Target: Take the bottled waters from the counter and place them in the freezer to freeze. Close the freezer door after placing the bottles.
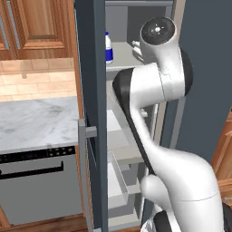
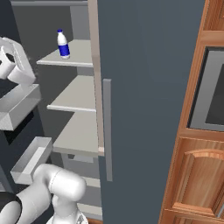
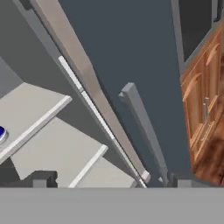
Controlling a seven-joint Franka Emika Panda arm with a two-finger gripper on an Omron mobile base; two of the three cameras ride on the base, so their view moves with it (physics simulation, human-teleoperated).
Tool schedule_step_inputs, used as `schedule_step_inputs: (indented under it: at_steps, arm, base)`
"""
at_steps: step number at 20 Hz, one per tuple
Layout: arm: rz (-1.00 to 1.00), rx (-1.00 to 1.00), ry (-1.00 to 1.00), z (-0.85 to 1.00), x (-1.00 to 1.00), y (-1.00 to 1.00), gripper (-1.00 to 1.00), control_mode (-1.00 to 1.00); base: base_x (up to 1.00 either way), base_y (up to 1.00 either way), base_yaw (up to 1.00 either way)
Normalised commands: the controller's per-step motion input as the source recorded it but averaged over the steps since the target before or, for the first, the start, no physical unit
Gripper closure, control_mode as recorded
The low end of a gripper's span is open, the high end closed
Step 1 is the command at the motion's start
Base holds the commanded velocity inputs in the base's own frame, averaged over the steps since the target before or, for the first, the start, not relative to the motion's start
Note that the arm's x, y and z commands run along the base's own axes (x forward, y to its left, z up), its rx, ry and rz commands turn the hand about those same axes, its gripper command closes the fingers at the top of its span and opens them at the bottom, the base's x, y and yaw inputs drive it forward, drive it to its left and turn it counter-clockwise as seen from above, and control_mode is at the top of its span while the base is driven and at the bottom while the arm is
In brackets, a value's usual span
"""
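Bottled water — the small white plastic bottle with blue cap and dark blue label (image 2: 63,44) — stands upright on the top grey shelf (image 2: 76,54) inside the tall dark slate-grey freezer (image 1: 93,113). It looks light, smooth and a little slippery; its thin wall would give if squeezed, so the labelled middle is the likely place to take hold. Nearest the camera on the hand, the claw (image 3: 109,180) is spread wide and empty, its tips pointing between the shelves and the right door. That flat slate-grey freezer door (image 2: 144,87), with its long grey bar handle (image 2: 107,129), is stiff and probably heavy — the bar is the obvious grip. Beyond the freezer's left side lie the white-grey marble worktop (image 1: 38,120) and the grey dishwasher front (image 1: 38,186); white door bins (image 2: 19,107) crowd the arm.
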Motion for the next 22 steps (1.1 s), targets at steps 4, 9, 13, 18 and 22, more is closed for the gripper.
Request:
schedule_step_inputs:
  at_steps: [4, 9, 13, 18, 22]
  arm:
    - [0.02, 0.10, 0.00, -1.00, -1.00, -1.00, -1.00, -1.00]
    - [0.17, 0.06, -0.18, -0.58, -0.73, -1.00, -1.00, -1.00]
    - [0.21, 0.01, -0.13, -0.09, -0.25, -0.61, -1.00, -1.00]
    - [0.06, 0.01, -0.03, -0.12, -0.33, -0.11, -1.00, -1.00]
    - [0.00, 0.00, 0.00, 0.00, 0.00, 0.00, -1.00, 1.00]
  base:
    - [0.00, 0.00, 0.00]
    - [0.00, 0.00, 0.00]
    - [0.00, 0.00, 0.00]
    - [0.00, 0.00, 0.00]
    - [-0.95, 0.46, 0.00]
